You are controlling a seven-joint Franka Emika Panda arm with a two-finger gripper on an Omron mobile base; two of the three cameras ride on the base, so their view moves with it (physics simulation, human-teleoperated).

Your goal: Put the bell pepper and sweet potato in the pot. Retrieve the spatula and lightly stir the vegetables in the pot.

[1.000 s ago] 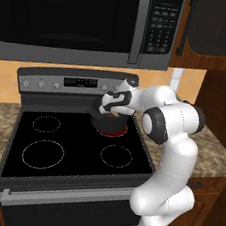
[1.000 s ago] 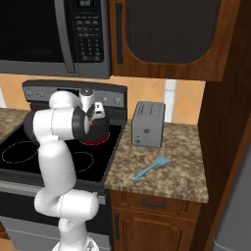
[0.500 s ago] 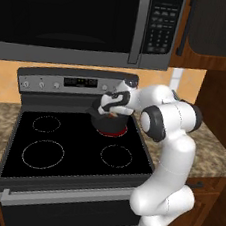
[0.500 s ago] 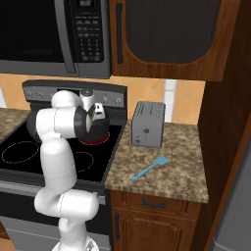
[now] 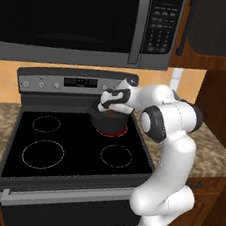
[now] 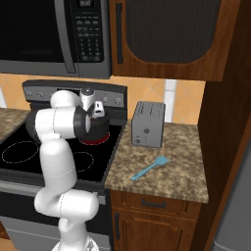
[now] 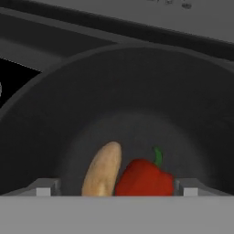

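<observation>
Hand view is looking down into the pot (image 7: 137, 82): the gripper (image 7: 117, 188) is hanging spread wide, holding nothing, its tips flanking the bell pepper (image 7: 144, 177) and the sweet potato (image 7: 102, 170), which are lying touching on the pot floor. Right of the pot, past the stove edge, the spatula (image 6: 149, 168) is lying on the counter (image 6: 181, 162), with the toaster (image 6: 148, 124) behind it.

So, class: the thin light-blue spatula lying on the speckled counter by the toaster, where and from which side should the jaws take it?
Grip the thin light-blue spatula at mid-handle, coming straight down from above. It lies flat on the speckled granite counter, clear of the boxy grey toaster, its slim handle angled toward the counter's front edge. Set the jaws across that narrow handle, not the wider blade.
</observation>
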